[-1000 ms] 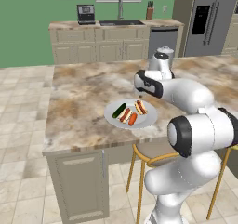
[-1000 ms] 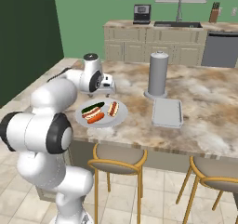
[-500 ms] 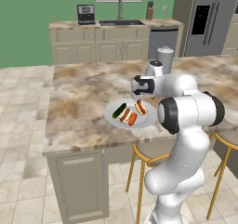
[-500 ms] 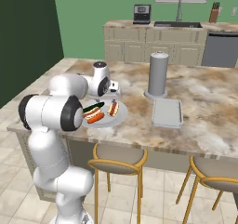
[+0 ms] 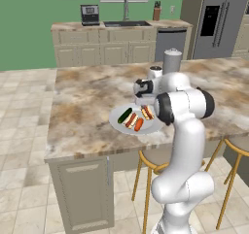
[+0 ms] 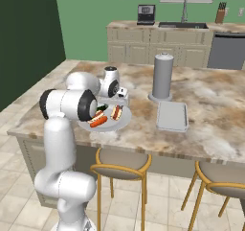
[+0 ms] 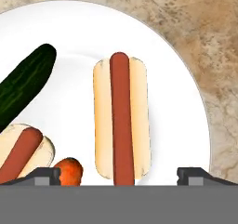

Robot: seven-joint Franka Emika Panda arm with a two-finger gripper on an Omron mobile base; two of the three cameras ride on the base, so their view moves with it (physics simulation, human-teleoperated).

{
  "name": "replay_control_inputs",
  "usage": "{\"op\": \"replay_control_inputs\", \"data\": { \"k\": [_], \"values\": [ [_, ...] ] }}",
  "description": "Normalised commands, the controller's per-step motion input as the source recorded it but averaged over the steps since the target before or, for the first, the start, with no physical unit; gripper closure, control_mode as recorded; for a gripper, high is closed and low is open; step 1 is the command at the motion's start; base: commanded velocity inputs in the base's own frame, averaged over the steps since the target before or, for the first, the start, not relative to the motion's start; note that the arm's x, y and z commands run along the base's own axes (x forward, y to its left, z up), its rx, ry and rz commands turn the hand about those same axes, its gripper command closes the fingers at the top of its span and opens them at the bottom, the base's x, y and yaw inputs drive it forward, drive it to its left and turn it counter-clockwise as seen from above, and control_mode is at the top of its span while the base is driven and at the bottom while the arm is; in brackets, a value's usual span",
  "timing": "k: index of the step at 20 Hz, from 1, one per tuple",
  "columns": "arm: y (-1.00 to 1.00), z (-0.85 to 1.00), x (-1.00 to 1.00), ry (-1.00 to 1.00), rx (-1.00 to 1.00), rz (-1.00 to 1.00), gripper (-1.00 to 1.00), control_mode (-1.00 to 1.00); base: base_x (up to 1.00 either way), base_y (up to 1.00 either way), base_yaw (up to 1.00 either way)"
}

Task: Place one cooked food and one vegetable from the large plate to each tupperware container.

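The large plate (image 7: 186, 97) lies just under my hand. A hot dog (image 7: 122, 121) lies lengthwise on it, midway between my two fingertips (image 7: 44, 175). My gripper (image 7: 121, 176) is open, and the jaws stand wide on either side of the bun without touching it. A dark green cucumber (image 7: 23, 86), a second hot dog (image 7: 21, 151) and the tip of a carrot (image 7: 69, 170) lie to the left. From the base, the gripper (image 5: 145, 103) hangs over the plate (image 5: 116, 124). One grey tupperware container (image 6: 171, 115) sits right of the plate (image 6: 125, 122).
A tall grey cylinder (image 6: 162, 76) stands on the island behind the container. The island's front edge (image 5: 97, 153) is close to the plate, with stools (image 6: 119, 163) below it. My bulky arm (image 5: 185, 107) rises right beside the plate.
The arm has folded in closer, and the hand has come down over the plate's right hot dog. The jaws stayed open and the food has not moved.
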Motion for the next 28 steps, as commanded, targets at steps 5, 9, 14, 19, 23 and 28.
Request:
{"op": "replay_control_inputs", "data": {
  "k": [5, 9, 14, 19, 23, 28],
  "values": [
    [0.01, -0.34, 0.22, 0.03, 0.06, 0.00, -1.00, -1.00, 0.00, 0.00, 0.00],
    [0.02, -0.52, -0.02, 0.07, 0.00, 0.00, -1.00, -1.00, 0.00, 0.00, 0.00],
    [0.02, -0.54, -0.09, 0.01, -0.02, 0.00, -1.00, -1.00, 0.00, 0.00, 0.00],
    [0.00, -0.32, 0.00, 0.00, 0.00, 0.00, -1.00, -1.00, 0.00, 0.00, 0.00],
    [0.00, -0.10, 0.00, 0.00, 0.00, 0.00, 1.00, -1.00, 0.00, 0.00, 0.00],
    [0.00, -0.01, 0.00, 0.00, 0.00, 0.00, 1.00, -1.00, 0.00, 0.00, 0.00]
  ]
}}
